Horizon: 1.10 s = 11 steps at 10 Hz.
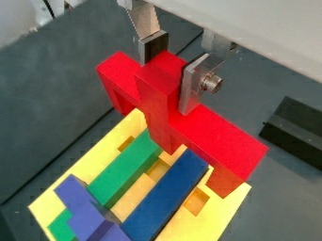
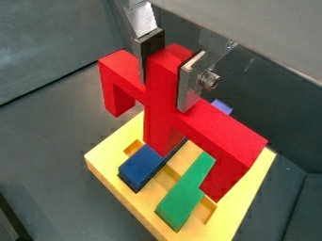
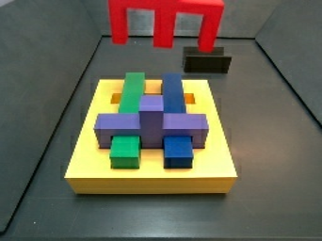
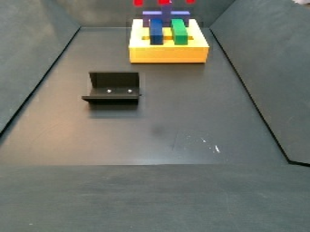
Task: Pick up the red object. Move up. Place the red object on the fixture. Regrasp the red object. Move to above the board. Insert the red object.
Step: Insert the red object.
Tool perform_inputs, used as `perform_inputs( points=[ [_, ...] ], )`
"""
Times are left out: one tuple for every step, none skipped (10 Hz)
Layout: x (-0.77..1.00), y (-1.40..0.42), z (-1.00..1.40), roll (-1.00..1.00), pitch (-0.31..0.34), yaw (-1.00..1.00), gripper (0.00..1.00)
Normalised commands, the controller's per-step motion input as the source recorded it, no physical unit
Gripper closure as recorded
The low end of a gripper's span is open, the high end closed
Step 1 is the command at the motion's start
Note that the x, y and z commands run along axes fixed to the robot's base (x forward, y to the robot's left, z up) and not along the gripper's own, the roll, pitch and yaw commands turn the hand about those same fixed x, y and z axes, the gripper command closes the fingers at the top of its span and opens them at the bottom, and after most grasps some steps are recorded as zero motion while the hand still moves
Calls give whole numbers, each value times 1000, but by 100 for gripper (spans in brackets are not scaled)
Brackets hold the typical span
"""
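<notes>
The gripper (image 1: 172, 62) hangs above the board (image 1: 220, 219), its two silver fingers (image 1: 198, 80) closed on the middle stem of the one red object (image 1: 176, 113). In both wrist views the plates press flat against either side of that stem, so the piece is firmly pinched and carried clear of everything below.

The red object (image 2: 170, 113) is a bar with prongs pointing down; three prongs show in a side view (image 3: 164, 21), where it floats over the far end of the board (image 3: 151, 169), with a gap between it and the blocks. In that view the gripper itself is cut off by the top of the picture.

On the yellow board I count one green bar (image 3: 131, 96), one blue bar (image 3: 174, 96) beside it, and one purple block (image 3: 151, 127) lying across both. The green and blue bars end in two short stubs at the near edge.

One fixture (image 4: 114, 88), a small black open-fronted box, sits alone on the dark floor (image 4: 169, 136), well apart from the board (image 4: 169, 52). In a side view it stands just behind the board's far right corner (image 3: 208, 63).
</notes>
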Motion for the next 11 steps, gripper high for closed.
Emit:
perform_inputs(
  points=[
    [-231,0,-746,-47,-246,6,100],
    [-300,-386,-457,77,-234,177,100],
    [-243,-374,-329,99,-200,174,100],
    [-191,-260,-234,77,-136,80,100],
    [0,-129,-140,27,-34,23,100],
    [317,0,-214,41,36,126,100],
    [391,0,-117,176,140,134,100],
    [409,0,-63,319,159,151,100],
    [331,0,-91,309,156,106,100],
    [0,103,-66,271,54,120,100],
    [0,89,-163,251,0,14,100]
  ],
)
